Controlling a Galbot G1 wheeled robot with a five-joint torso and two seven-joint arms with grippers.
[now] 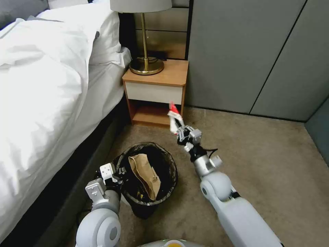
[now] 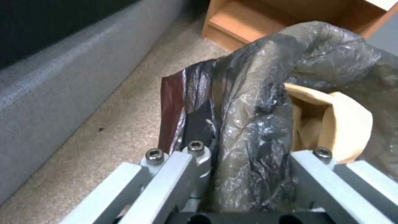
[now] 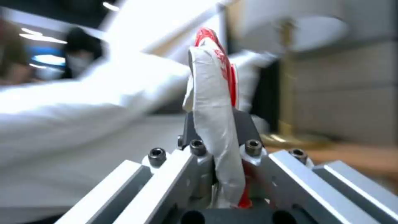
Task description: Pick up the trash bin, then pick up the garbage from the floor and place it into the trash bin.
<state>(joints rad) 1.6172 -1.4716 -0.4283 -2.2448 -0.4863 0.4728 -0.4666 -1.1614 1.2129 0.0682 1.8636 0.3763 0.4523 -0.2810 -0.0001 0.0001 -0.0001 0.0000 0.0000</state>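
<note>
two grippers busy: left gripper (image 1: 114, 175) is clenched on the bag-lined rim of the trash bin (image 1: 171, 171), held by the bed side w/ a brown paper bag (image 1: 145, 175) already inside, while right gripper (image 1: 179, 127) pinches a red-and-white packet (image 1: 174, 115) up off the carpet (image 1: 260, 157), in front of the nightstand (image 1: 156, 91). step in hand looks like carrying garbage to the bin. next move prob needs the packet swung back over the bin's mouth before letting go, not short of the rim.
</note>
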